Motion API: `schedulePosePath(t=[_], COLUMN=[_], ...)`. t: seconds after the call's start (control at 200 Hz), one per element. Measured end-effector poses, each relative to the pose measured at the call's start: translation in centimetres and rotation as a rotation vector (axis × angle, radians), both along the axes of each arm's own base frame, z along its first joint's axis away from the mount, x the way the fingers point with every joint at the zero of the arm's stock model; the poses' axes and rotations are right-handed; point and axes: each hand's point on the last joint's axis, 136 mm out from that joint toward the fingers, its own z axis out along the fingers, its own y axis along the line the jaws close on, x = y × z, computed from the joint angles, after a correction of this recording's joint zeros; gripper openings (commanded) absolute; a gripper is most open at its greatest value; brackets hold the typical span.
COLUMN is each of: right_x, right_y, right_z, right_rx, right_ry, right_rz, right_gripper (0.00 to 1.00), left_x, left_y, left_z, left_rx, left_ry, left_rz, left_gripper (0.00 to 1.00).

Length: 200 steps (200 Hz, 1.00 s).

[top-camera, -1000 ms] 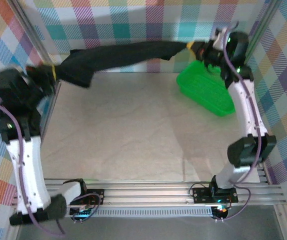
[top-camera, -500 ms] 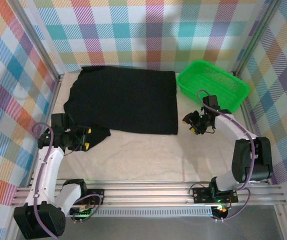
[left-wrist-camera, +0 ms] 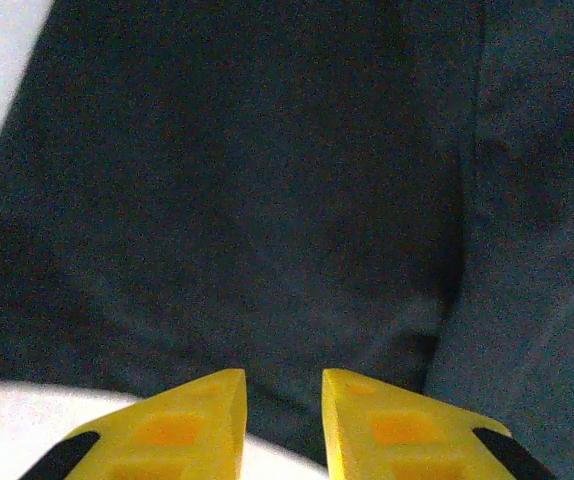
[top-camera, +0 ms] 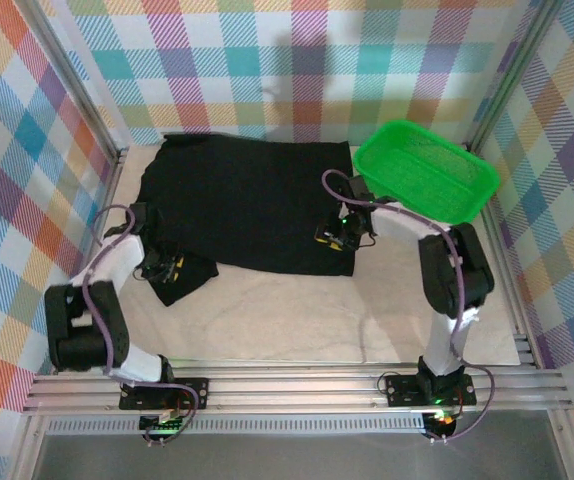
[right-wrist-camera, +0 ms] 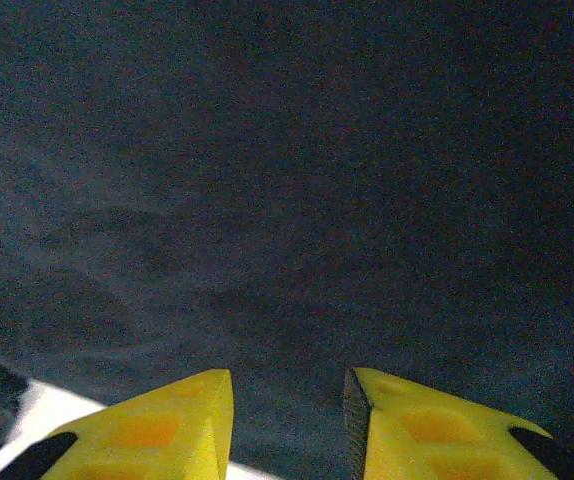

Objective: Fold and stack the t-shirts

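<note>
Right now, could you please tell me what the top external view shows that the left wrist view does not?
From above: the whole black t-shirt spread flat, the green basket at the far right, and the right tool over the cloth's near right corner. From the left wrist: a narrow gap between two yellow fingers, and a seam line running down the cloth on the right. Shared: the t-shirt, the left tool at its near left sleeve, and the pale table.
</note>
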Motion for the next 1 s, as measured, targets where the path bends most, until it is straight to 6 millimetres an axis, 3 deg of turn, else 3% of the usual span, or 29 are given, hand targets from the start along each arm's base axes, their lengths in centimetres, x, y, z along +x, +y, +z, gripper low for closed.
schedulePosePath(t=[0.145,0.225,0.395,0.495,0.56,0.625,0.74,0.804,0.879,0.999], right_x=[-0.2,-0.3,-2.1,-2.0,-0.1,3.4,9.9,13.0,16.5,19.5], right_y=[-1.2,-1.8,-4.1,-4.8,-4.4,-3.8,-3.5,-4.1,-5.2,-7.8], right_z=[-2.7,-2.8,-2.0,0.6,3.1,6.1,8.9,8.5,6.5,3.0], right_rx=[-0.081,-0.101,-0.112,-0.123,-0.128,-0.124,-0.130,-0.157,-0.197,-0.241], right_ry=[0.053,0.058,0.070,0.019,-0.051,-0.149,-0.281,-0.304,-0.292,-0.229], right_rz=[0.023,0.030,0.048,0.086,0.115,0.125,0.100,0.075,0.037,-0.026], right_gripper=[0.38,0.37,0.50,0.52,0.52,0.51,0.51,0.50,0.50,0.50], left_x=[-0.3,-0.5,-6.8,-10.9,-11.6,-11.1,-8.5,-6.6,-4.3,-1.9], left_y=[0.0,-0.1,-1.4,-1.8,-1.9,-1.9,-1.7,-1.6,-1.2,-0.5], left_z=[-3.8,-3.5,-3.7,-3.2,-2.2,-1.1,0.9,2.2,4.0,6.5], left_rx=[-0.001,0.012,0.000,-0.013,-0.015,-0.019,-0.016,-0.011,0.007,0.033], left_ry=[0.117,0.095,0.124,0.155,0.134,0.102,0.060,0.027,-0.025,-0.098], left_rz=[-0.036,-0.052,-0.069,-0.052,-0.037,-0.023,-0.021,-0.023,-0.029,-0.036], left_gripper=[0.23,0.22,0.26,0.30,0.36,0.42,0.45,0.45,0.45,0.45])
